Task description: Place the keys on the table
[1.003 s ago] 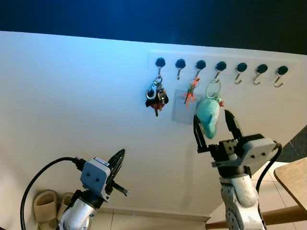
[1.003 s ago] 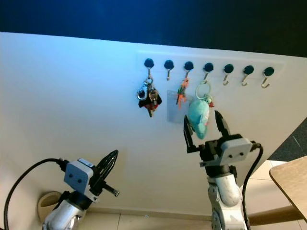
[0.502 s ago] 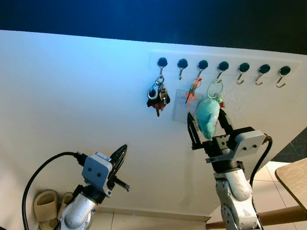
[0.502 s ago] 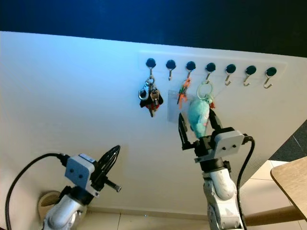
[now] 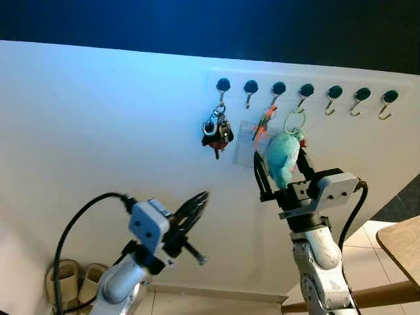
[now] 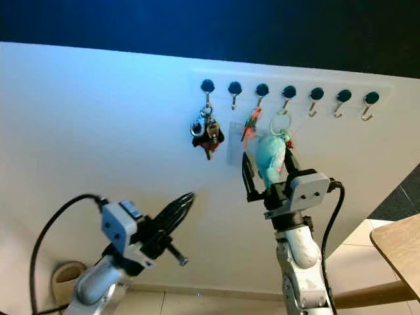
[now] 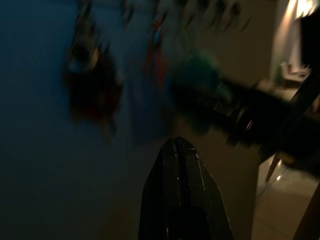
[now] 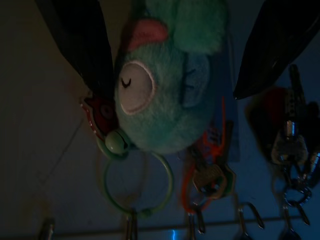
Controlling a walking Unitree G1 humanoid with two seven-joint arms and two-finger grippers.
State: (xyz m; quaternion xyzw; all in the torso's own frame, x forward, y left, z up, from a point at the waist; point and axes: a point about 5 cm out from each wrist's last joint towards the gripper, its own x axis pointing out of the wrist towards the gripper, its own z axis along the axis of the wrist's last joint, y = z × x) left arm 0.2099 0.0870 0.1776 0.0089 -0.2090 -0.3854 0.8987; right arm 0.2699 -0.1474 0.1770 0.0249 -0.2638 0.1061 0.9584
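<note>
Three key sets hang from a row of wall hooks (image 5: 335, 92): a black and red bunch (image 5: 215, 133), orange keys (image 5: 263, 125) with a clear card, and a teal plush keychain (image 5: 283, 159) on a green ring (image 8: 138, 186). My right gripper (image 5: 282, 172) is open and raised to the wall, with one black finger on each side of the plush (image 8: 165, 85). My left gripper (image 5: 202, 197) is shut and lifted, pointing toward the wall below and left of the black bunch. Its fingers (image 7: 176, 150) lie pressed together in the dim, blurred left wrist view.
A wooden table corner (image 5: 401, 248) juts in at the lower right, above a tiled floor (image 5: 197, 305). Beige slippers (image 5: 62, 281) lie against the wall at the lower left. The hooks to the right of the plush hang bare.
My left arm has risen and swung right, toward the hooks. My right gripper has moved left and closer to the wall, so its fingers now straddle the plush.
</note>
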